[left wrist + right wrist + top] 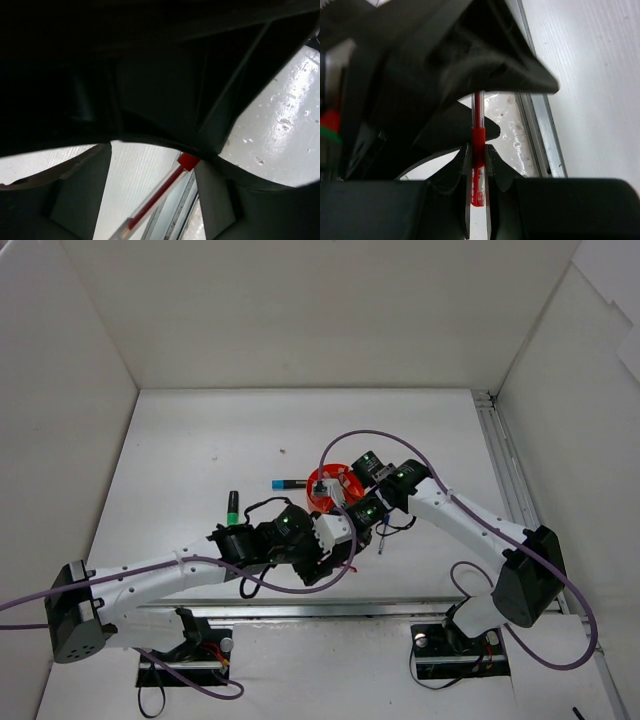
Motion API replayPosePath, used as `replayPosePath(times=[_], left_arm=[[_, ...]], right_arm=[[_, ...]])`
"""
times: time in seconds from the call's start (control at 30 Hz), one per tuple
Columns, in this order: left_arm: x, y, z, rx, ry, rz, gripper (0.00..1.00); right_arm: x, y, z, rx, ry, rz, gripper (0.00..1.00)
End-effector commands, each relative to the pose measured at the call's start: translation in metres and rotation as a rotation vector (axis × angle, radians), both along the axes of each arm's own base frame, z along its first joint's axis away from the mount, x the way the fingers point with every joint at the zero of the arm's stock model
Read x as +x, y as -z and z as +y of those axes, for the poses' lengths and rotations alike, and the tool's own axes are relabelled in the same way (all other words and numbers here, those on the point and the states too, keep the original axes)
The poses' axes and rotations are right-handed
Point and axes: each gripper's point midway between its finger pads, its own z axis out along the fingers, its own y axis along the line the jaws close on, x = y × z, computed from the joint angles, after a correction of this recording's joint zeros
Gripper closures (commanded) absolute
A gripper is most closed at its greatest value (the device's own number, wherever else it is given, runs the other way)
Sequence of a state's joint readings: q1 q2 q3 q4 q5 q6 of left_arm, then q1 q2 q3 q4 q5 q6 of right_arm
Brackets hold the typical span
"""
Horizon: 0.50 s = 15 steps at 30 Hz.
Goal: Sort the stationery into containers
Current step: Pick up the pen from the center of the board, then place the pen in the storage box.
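Right wrist view: the right gripper (478, 149) clamps the red pen (478, 132), whose long axis runs ahead between the left gripper (150, 160)'s 2 parted fingers; neither touches it. The orange tub (320, 485) sits just beyond both.

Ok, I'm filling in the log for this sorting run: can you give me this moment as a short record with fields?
right hand: shut on red pen
left hand: open, the same pen in the gap between its fingers
orange tub: just beyond both hands
loose on table: blue-capped highlighter left of the tub; green-capped highlighter further left
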<state>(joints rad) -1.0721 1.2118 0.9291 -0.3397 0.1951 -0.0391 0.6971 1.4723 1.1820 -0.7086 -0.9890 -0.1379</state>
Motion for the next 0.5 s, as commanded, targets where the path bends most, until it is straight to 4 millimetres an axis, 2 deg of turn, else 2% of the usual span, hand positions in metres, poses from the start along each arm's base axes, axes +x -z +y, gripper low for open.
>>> replayPosePath(times=[0.0,0.03,0.1,0.13,0.17,0.2,0.27,0.37,0.43,0.47], left_arm=[[0.002,-0.023,-0.013,-0.039,0.01,-0.056,0.44],[0.003,-0.023,-0.013,-0.037,0.003,-0.059,0.56],[0.003,-0.024,-0.012,-0.03,-0.005,-0.069,0.72],[0.001,-0.025,-0.012,-0.031,-0.005,-0.074,0.9],[0.003,-0.026,-0.011,-0.033,-0.019,-0.076,0.99],[0.006,-0.027,-0.009,-0.033,-0.036,-0.089,1.0],[0.007,-0.027,-0.007,-0.032,-0.053,-0.093,1.0],[0.011,-0.033,-0.005,-0.049,-0.077,-0.114,1.0],[0.013,-0.033,-0.004,-0.048,-0.095,-0.118,1.0],[0.016,-0.036,-0.003,-0.054,-0.114,-0.127,1.0]], right_arm=[[-0.003,-0.025,0.003,0.053,-0.023,-0.029,1.0],[0.0,-0.024,0.002,0.044,-0.013,-0.035,1.0],[0.006,-0.024,0.001,0.016,0.017,-0.06,1.0],[0.009,-0.025,-0.001,0.012,0.03,-0.071,0.99],[0.011,-0.026,-0.001,0.0,0.044,-0.079,0.97],[0.013,-0.031,-0.002,0.008,0.053,-0.099,0.9],[0.016,-0.036,-0.004,0.01,0.075,-0.112,0.89],[0.025,-0.045,-0.01,0.006,0.132,-0.156,0.79],[0.03,-0.048,-0.015,-0.006,0.169,-0.178,0.64],[0.032,-0.054,-0.017,0.006,0.182,-0.197,0.41]])
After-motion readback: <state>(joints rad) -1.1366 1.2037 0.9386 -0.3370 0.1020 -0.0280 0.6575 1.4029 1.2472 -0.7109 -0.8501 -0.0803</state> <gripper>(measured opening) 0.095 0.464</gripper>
